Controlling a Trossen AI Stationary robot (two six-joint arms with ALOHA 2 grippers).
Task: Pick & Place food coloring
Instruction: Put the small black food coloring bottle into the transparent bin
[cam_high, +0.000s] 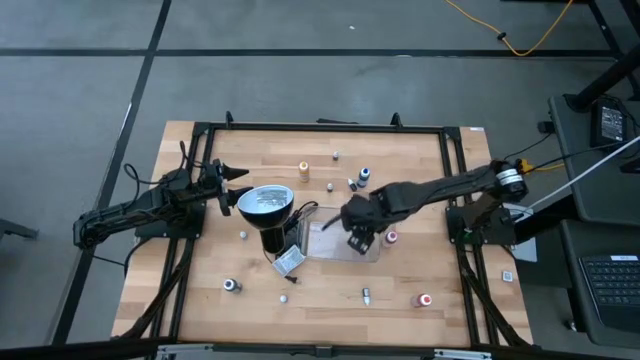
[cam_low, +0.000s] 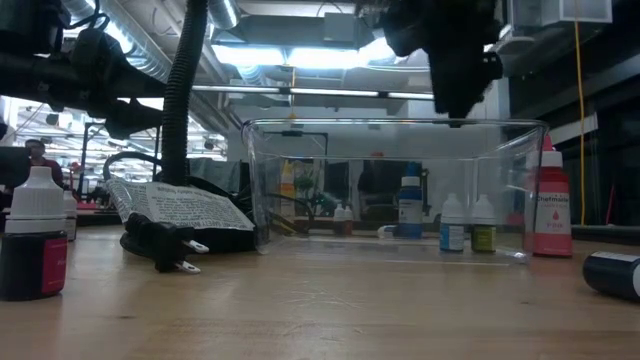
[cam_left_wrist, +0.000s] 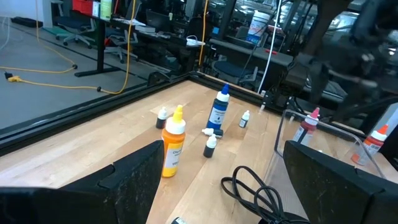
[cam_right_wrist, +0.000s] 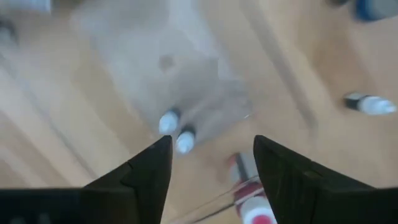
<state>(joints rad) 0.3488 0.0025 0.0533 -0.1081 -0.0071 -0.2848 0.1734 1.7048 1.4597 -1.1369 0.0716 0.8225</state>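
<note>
No label text is legible; the paper tag on the lamp cord carries print too small to read. The right hand hangs released above the clear tray, nothing between its fingers. The low view shows two small food coloring bottles inside the tray, the red bottle just outside. The left hand waits open near the lamp; its wrist view shows the orange bottle and the blue bottle on the tabletop.

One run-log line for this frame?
right gripper: open, above clear tray | two small bottles in tray | left gripper: open, idle by lamp
</note>
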